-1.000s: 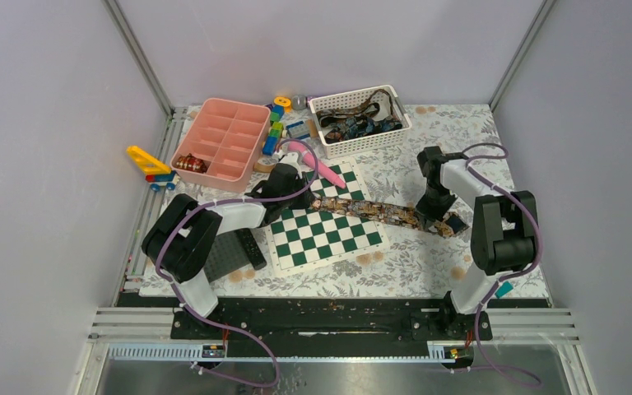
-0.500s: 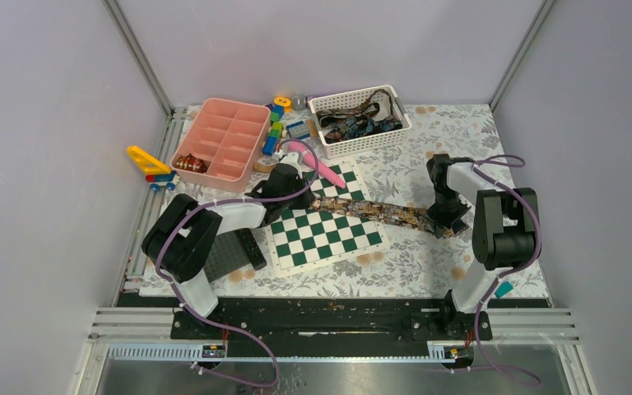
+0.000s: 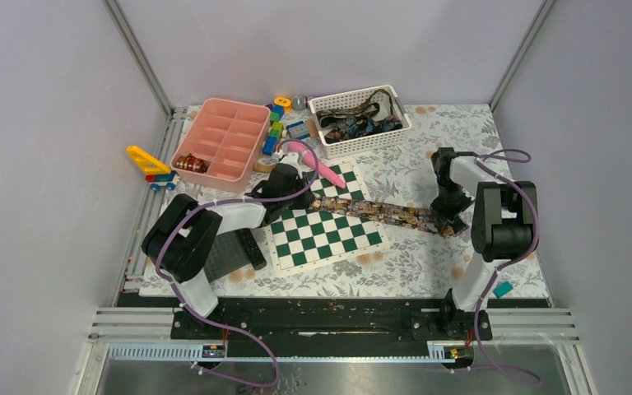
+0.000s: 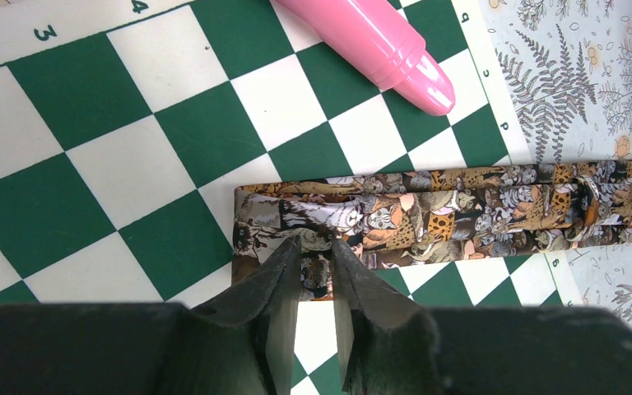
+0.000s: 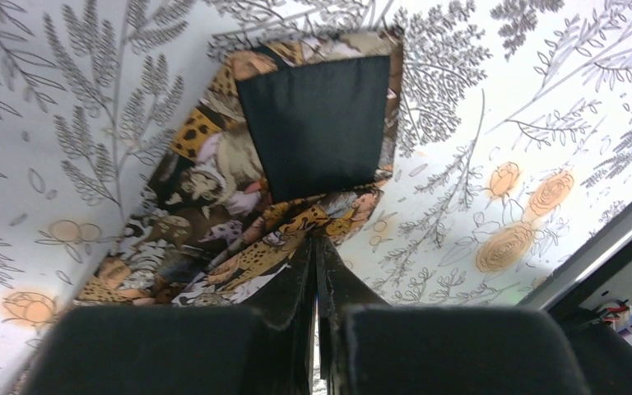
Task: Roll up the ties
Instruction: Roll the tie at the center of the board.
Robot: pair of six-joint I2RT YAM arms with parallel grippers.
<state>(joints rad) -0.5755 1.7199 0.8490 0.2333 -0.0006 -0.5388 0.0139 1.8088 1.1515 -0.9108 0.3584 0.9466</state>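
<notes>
A tie (image 3: 383, 214) is stretched from the chessboard (image 3: 321, 234) onto the flowered tablecloth (image 3: 428, 263), its ends pinched by the left claw (image 4: 317, 243) and the right claw (image 5: 314, 240).

The tie (image 3: 383, 214) lies as a low strip from the chessboard (image 3: 329, 239) to the right gripper (image 5: 314, 241), splitting the middle ground in 2; open flowered cloth (image 3: 411, 263) shows on its near side, and more between it and the white basket (image 3: 366, 138); the pink tube (image 4: 378, 41) slants across the board's far corner, near the tie but apart; the pink tray (image 3: 230, 136) and toy blocks (image 3: 273, 132) crowd the far left; a dark remote (image 3: 251, 247) lies beside the board's left edge.
</notes>
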